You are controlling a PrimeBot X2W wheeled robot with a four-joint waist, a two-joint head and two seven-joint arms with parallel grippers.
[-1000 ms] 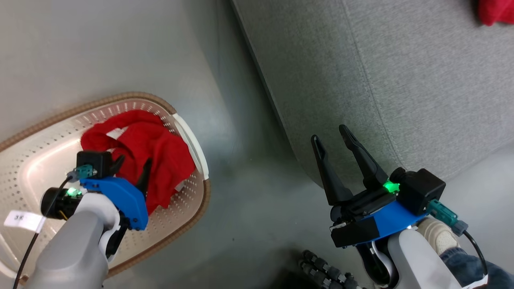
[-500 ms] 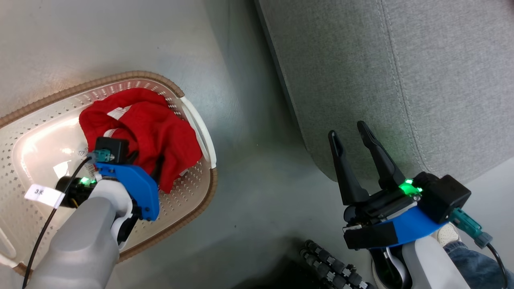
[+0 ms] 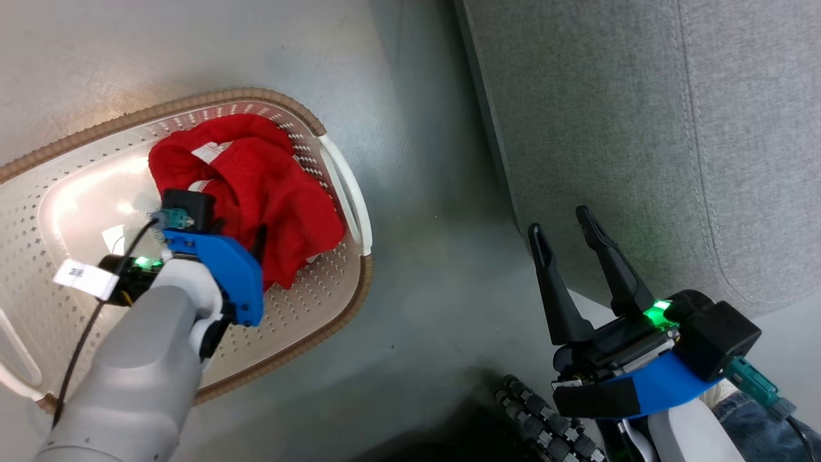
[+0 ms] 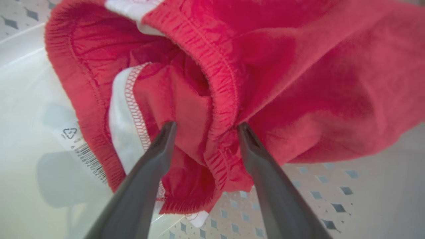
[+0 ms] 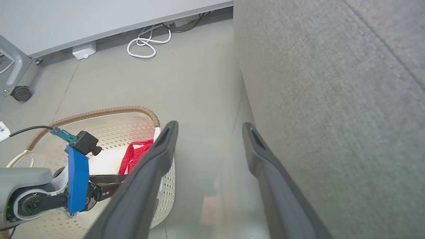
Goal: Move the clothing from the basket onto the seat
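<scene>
Lying bunched up in the basket [image 3: 64,212], the red clothing [image 3: 282,192] has one fold between the spread fingers of the left gripper [image 4: 204,125]. The right gripper [image 3: 559,219] hangs open above the floor [image 3: 436,256], beside the grey seat [image 3: 609,128].

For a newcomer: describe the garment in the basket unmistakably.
On the floor beside the grey seat stands the cream basket with a brown rim. Crumpled at its seat-side end lies the clothing, the only bright red thing there, trimmed in white.
</scene>
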